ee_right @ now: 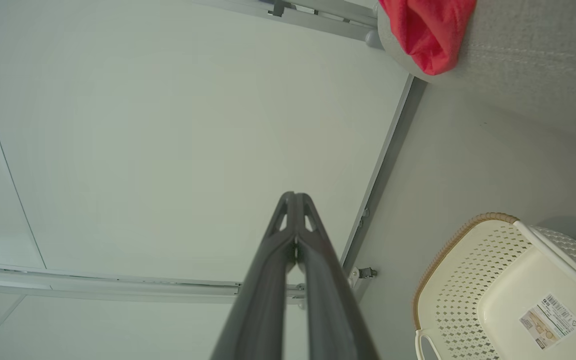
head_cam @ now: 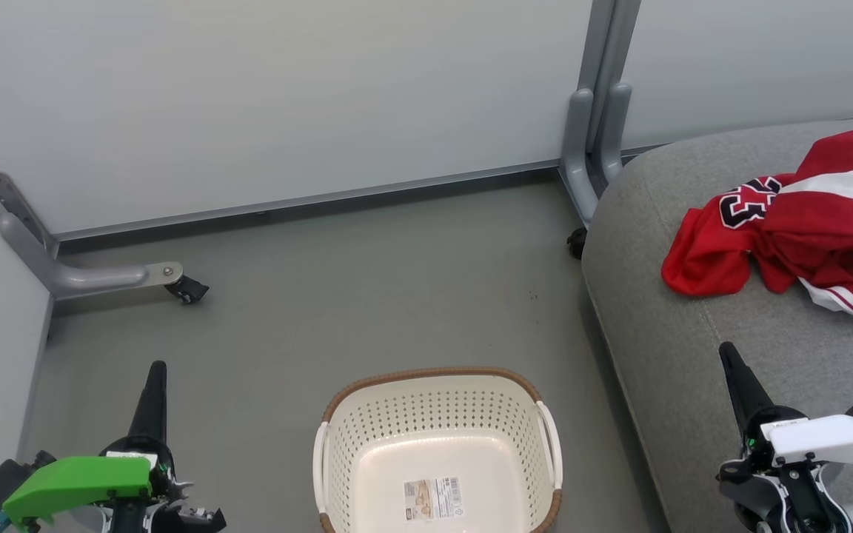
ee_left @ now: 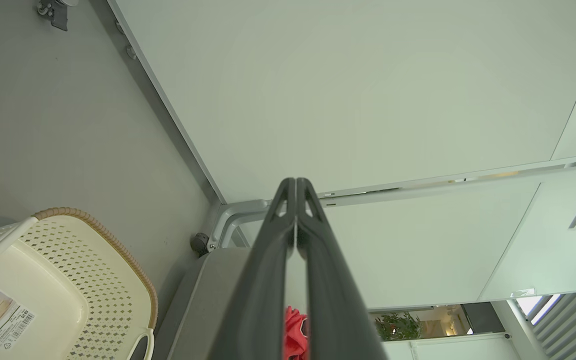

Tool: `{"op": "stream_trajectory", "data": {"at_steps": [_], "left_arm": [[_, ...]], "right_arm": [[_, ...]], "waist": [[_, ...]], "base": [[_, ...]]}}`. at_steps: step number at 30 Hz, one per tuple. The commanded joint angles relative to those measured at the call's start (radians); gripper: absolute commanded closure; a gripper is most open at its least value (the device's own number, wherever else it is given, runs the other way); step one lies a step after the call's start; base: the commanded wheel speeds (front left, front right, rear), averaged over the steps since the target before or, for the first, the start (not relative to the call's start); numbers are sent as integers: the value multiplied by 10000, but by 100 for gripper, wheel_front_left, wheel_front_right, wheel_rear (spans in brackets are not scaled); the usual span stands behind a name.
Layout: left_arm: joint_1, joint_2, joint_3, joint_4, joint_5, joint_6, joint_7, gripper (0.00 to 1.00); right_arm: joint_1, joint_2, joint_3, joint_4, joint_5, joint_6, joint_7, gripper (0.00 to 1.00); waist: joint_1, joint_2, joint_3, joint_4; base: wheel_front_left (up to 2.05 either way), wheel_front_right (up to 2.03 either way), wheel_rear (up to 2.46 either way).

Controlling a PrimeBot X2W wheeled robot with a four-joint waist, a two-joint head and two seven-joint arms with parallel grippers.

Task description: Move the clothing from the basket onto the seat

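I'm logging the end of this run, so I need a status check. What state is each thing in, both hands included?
basket: upright on the floor, empty, label on its bottom uncovered.
clothing: crumpled in one red heap on the seat.
seat: carrying the clothing.
left hand: shut, holding nothing.
right hand: shut, holding nothing.
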Motion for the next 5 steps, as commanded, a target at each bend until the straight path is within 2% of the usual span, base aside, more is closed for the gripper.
{"op": "stream_trajectory", "data": {"at_steps": [1, 5], "left_arm": [[-272, 56, 70, -9, -211, -80, 50, 100], [-337, 50, 107, 27, -505, -86, 124, 100]], "right_arm": [[-182, -37, -53, 4, 210, -2, 75, 100], [-229, -32, -95, 37, 497, -2, 157, 100]], "waist": [[0, 0, 17, 1], [0, 0, 63, 4]], "base": [[0, 0, 0], [0, 0, 0]]}}
